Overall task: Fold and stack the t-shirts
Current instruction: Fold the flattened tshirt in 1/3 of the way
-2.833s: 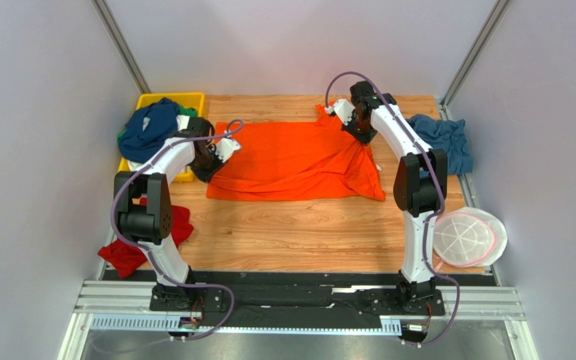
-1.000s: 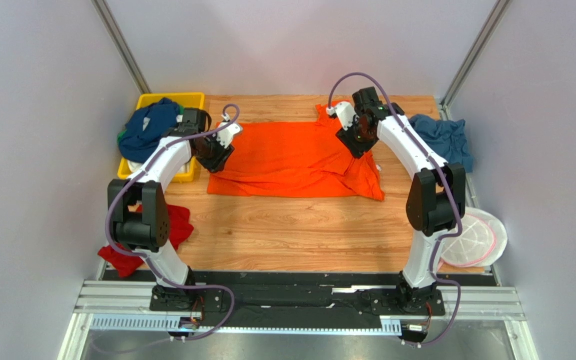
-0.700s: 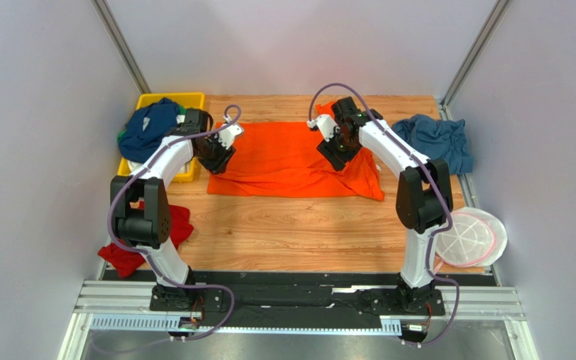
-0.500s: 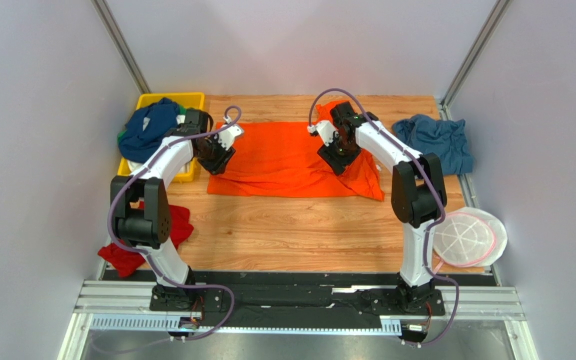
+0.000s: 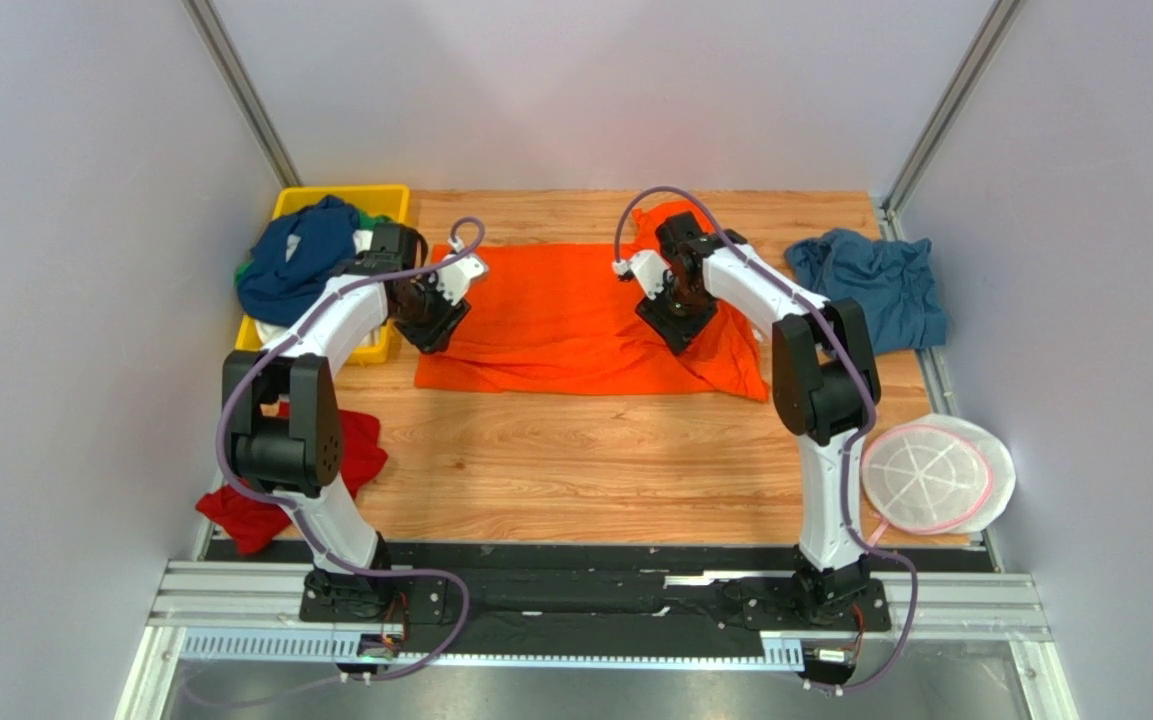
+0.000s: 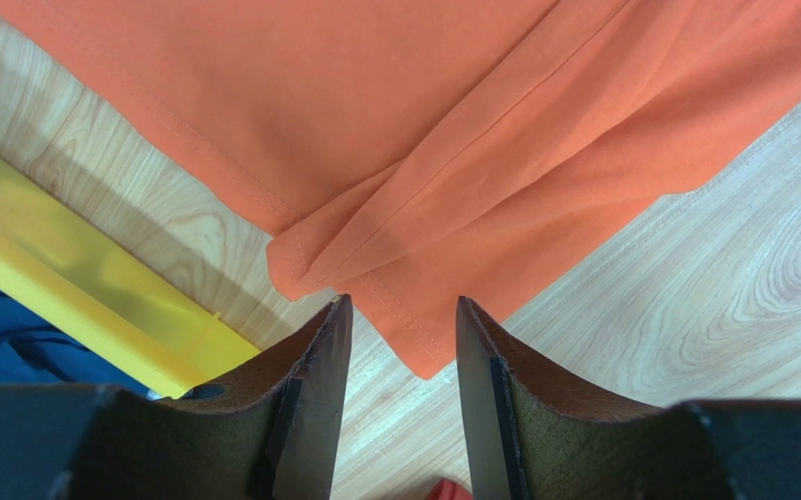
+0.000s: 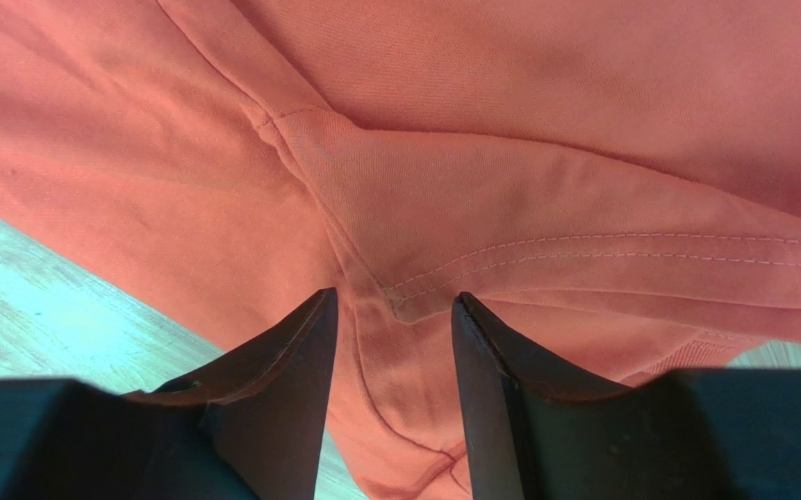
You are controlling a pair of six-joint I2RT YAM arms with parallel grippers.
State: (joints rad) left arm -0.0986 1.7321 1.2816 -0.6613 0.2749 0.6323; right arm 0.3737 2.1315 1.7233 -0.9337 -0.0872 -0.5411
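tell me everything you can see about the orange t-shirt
The orange t-shirt is bright, soft stitched-hem cloth, spread mostly flat on the wooden table at the far middle, creased and partly folded over at both ends. The left gripper sits open at its left corner, the right gripper open over a seamed fold.

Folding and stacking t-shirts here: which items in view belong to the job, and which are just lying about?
Job: orange t-shirt, steel-blue t-shirt, navy t-shirt, red t-shirt.
Lying about: yellow tray, white-and-pink disc.
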